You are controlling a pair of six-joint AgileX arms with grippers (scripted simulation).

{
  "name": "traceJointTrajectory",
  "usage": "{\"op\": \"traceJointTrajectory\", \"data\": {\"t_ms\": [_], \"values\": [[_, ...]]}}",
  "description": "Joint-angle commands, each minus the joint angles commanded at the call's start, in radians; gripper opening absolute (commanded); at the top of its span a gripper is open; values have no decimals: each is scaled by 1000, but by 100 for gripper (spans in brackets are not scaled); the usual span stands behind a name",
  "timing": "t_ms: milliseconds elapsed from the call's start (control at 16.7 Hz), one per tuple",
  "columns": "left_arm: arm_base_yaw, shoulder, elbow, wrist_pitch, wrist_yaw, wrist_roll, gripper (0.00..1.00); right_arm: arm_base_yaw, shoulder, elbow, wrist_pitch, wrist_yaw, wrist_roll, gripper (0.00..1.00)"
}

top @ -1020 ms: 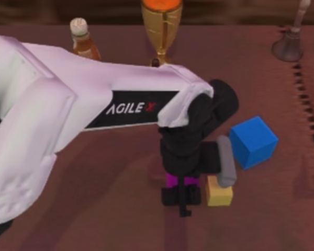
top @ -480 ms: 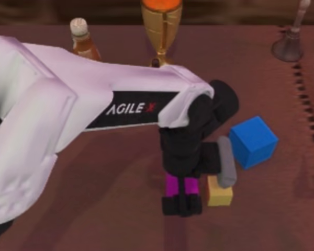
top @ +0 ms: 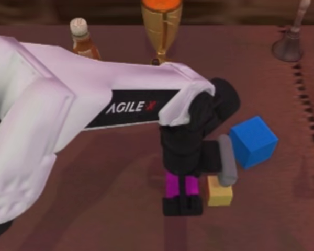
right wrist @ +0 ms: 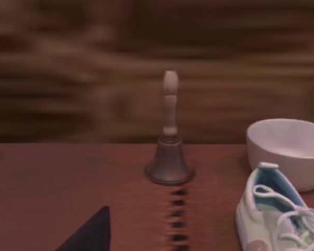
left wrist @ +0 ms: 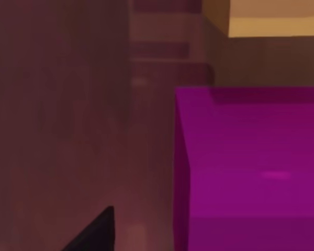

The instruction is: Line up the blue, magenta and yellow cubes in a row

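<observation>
Your left arm reaches across the tabletop (top: 120,209) from its left edge, and the left gripper (top: 182,197) sits low over the magenta cube (top: 180,184) near the middle of the front half. You can see black fingers (top: 182,205) against the cube's front side, but you cannot tell from these views whether the claw is clenched on it or released. The pale yellow cube (top: 220,194) lies just beside the magenta one, toward the right edge, partly under a grey part of the wrist. The blue cube (top: 254,141) rests farther back and nearer the right edge, apart from the yellow one. Along the far edge stand a bottle (top: 82,41), a gold goblet (top: 161,29) and a hand bell (top: 290,44). Your right wrist camera shows the bell, a white bowl (right wrist: 285,149) and a sneaker (right wrist: 275,217); whether that claw is released or clenched cannot be told.
</observation>
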Motion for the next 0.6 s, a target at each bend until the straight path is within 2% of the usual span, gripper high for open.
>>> {"op": "traceJointTrajectory", "data": {"t_ms": [360, 600], "values": [[16, -61, 128, -199, 0, 0, 100, 0, 0, 0, 0, 0, 0, 100], [20, -74, 148, -224, 0, -1, 100, 0, 0, 0, 0, 0, 0, 100]]}}
